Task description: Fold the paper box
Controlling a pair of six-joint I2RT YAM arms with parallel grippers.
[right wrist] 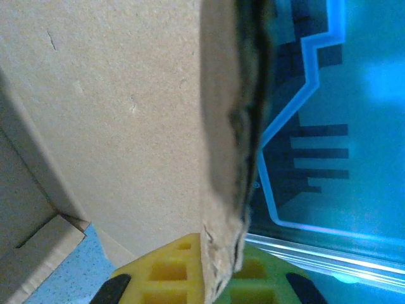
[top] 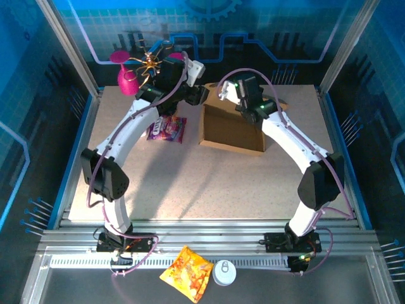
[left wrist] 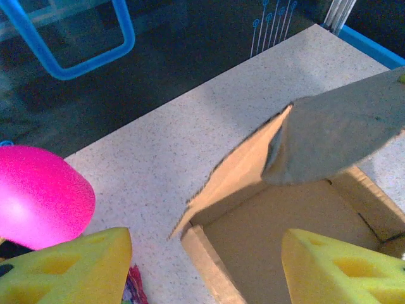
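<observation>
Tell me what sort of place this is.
Probably a robot test cell in a lab or demo booth: aluminium frame posts and blue printed panels enclose a speckled table. A left arm and right arm, bolted at its near edge, reach a paper box.

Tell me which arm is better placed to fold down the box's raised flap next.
Right. Its fingers clamp the raised flap of the paper box, so it can likely push it over. The left gripper hangs open above a box corner, holding nothing.
</observation>
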